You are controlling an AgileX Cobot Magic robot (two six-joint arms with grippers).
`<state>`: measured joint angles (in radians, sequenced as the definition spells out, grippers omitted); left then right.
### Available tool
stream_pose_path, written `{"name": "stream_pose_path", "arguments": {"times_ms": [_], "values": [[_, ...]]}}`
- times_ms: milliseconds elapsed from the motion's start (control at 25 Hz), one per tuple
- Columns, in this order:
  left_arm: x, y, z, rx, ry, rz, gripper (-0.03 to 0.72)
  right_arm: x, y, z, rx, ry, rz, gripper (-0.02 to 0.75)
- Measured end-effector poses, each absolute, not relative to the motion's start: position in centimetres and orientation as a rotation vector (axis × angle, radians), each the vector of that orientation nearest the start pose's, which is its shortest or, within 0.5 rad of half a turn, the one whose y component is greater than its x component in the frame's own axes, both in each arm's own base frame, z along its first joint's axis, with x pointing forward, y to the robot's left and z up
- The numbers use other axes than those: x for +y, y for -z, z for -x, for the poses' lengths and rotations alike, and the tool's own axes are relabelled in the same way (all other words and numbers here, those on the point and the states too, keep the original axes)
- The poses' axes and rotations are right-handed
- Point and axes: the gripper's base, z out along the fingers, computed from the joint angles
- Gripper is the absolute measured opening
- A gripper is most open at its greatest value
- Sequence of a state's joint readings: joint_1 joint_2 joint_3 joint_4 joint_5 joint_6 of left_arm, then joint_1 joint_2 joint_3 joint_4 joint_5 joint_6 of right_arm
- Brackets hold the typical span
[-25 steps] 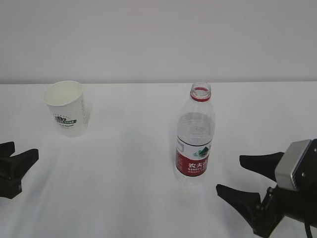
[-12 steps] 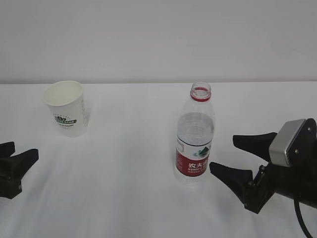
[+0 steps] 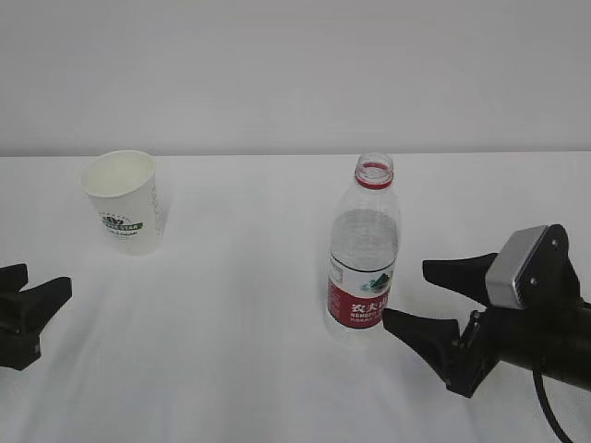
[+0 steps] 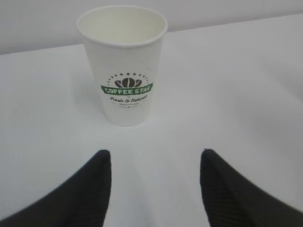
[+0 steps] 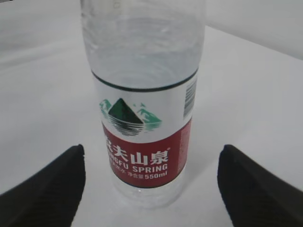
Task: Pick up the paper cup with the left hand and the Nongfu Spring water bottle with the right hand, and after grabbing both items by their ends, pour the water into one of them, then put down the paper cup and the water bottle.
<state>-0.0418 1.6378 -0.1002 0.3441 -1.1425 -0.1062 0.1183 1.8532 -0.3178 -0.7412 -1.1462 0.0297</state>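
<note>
Since 1 s ago, right hand has slid left toward the Nongfu Spring water bottle; its near fingertip now just beside the label, not touching. Jaws spread wide, holding nothing. Left hand unchanged at left edge, jaws partly open, empty, well short of the paper cup. Count: 1 cup, upright, back-left on white table; 1 bottle, upright, uncapped, mid-table, part full of water; 2 grippers.
</note>
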Motion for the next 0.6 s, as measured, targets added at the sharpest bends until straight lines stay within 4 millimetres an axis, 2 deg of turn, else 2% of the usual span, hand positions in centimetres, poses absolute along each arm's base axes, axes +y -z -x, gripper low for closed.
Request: {"name": "stream_pose_path", "arguments": {"times_ms": [600], "values": [[-3.6, -12.8, -19.0, 1.874, 0.296, -0.29, 0.435, 9.2, -9.5, -25.6, 1.711, -0.566, 0.901, 0.661]]}}
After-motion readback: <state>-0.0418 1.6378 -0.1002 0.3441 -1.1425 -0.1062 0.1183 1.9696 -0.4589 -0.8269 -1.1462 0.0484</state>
